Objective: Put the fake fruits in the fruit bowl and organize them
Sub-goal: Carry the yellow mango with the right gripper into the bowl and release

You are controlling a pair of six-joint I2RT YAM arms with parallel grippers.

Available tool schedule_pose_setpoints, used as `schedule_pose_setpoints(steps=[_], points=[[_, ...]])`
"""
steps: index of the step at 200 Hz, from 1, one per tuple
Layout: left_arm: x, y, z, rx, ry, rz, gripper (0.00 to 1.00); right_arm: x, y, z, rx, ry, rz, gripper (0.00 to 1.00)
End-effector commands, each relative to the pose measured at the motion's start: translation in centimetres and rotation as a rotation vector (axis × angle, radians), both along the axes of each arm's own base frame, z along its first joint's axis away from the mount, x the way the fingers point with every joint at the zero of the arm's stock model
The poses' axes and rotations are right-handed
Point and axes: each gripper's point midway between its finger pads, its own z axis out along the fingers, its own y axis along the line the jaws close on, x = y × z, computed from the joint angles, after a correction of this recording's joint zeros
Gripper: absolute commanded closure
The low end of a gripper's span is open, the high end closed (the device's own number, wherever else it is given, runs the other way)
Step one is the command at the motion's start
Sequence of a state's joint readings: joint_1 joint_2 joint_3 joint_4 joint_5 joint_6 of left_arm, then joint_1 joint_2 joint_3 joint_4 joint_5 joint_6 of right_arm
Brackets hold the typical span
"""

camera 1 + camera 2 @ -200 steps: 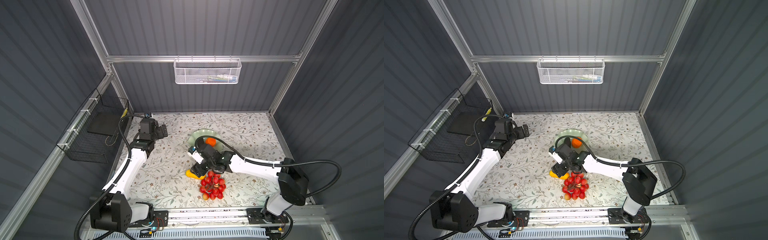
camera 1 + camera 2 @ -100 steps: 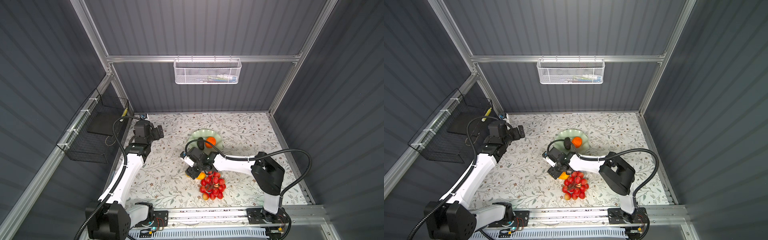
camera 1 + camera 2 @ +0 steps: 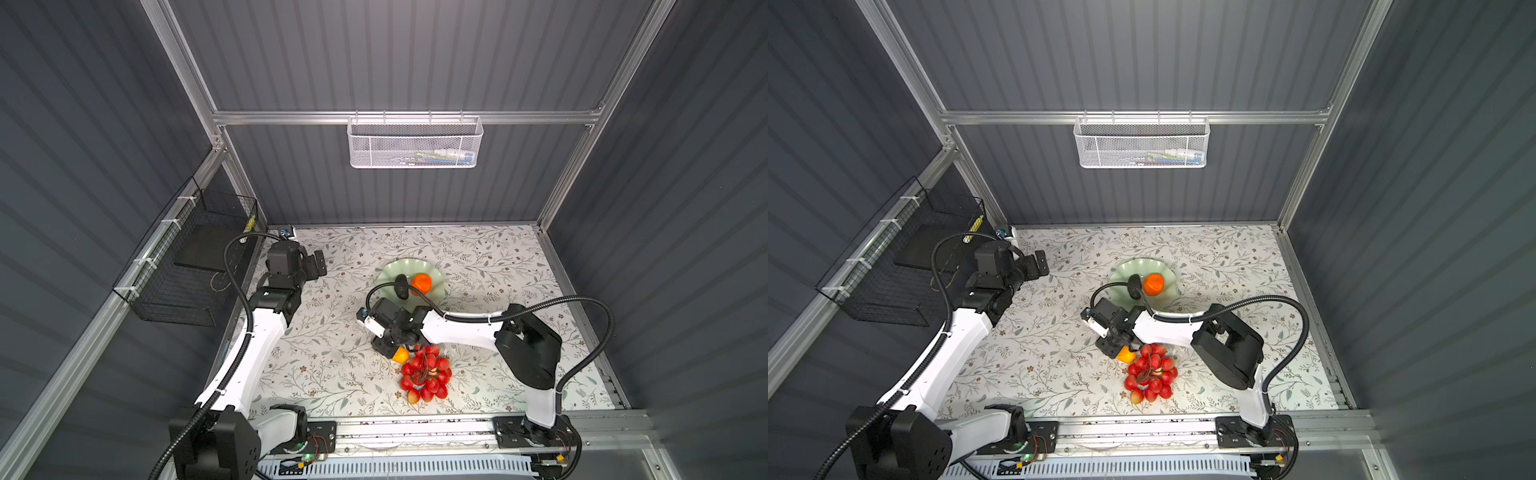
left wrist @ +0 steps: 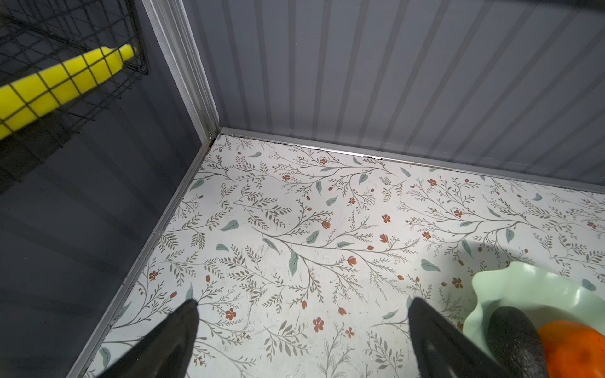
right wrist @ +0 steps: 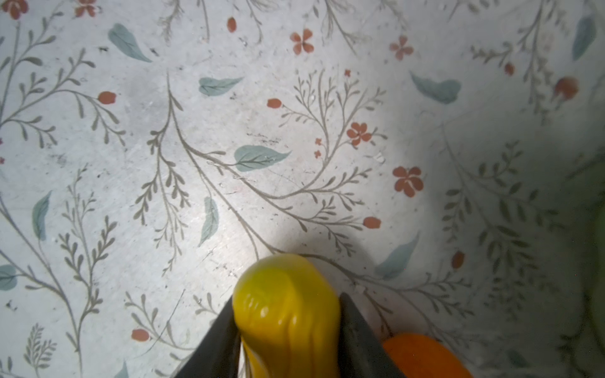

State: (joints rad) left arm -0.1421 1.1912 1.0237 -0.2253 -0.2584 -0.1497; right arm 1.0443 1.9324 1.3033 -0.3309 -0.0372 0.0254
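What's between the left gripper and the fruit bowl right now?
Only bare floral tabletop lies between the left gripper and the fruit bowl; both top views show it.

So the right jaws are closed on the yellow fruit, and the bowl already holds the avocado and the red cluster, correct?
Not quite. The bowl holds the avocado and the orange; the red cluster lies on the table, as both top views show. The right jaws do grip the yellow fruit.
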Motion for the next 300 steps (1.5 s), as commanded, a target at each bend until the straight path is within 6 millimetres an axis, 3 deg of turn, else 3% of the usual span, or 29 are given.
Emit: schedule_pose_setpoints(steps=[1,42,66,93,130,153,183,218,239,258,283,300], points=[[-0.5,0.3,-0.5,0.018,0.021,0.004,0.0,1.2,1.3,6.1,0.123,-0.068,-0.015,0.64],[-0.6,0.2,-0.6,0.008,0.026,-0.003,0.0,3.8,-1.0,12.9,0.184,-0.208,-0.06,0.66],[-0.6,0.2,-0.5,0.006,0.024,-0.002,0.0,6.7,-3.5,14.5,0.159,-0.297,-0.112,0.66],[-0.6,0.0,-0.7,-0.001,0.028,-0.007,0.0,10.9,-6.0,13.2,0.064,-0.373,-0.154,0.65],[-0.5,0.0,-0.9,0.0,0.038,-0.005,0.0,15.7,-6.8,9.4,-0.005,-0.401,-0.126,0.65],[-0.5,-0.1,-1.1,-0.009,0.045,-0.007,0.0,16.8,-6.0,7.4,-0.025,-0.415,-0.071,0.63],[-0.4,-0.1,-1.3,-0.012,0.053,-0.009,0.0,16.8,-4.8,5.2,-0.032,-0.392,0.001,0.59],[-0.3,-0.3,-1.3,-0.019,0.051,-0.015,0.0,17.1,-4.6,4.5,-0.029,-0.37,-0.026,0.3],[-0.3,-0.4,-1.3,-0.025,0.054,-0.021,0.0,17.5,-4.8,6.2,0.005,-0.382,-0.081,0.19],[-0.4,-0.7,-1.3,-0.038,0.058,-0.035,0.0,17.9,-5.5,9.7,0.079,-0.399,-0.17,0.14],[-0.5,-1.9,-1.5,-0.079,0.07,-0.086,0.0,17.5,-7.8,14.5,0.233,-0.382,-0.315,0.07],[-0.6,-3.6,-1.6,-0.14,0.08,-0.169,0.02,16.5,-10.0,17.2,0.363,-0.356,-0.412,0.01]])
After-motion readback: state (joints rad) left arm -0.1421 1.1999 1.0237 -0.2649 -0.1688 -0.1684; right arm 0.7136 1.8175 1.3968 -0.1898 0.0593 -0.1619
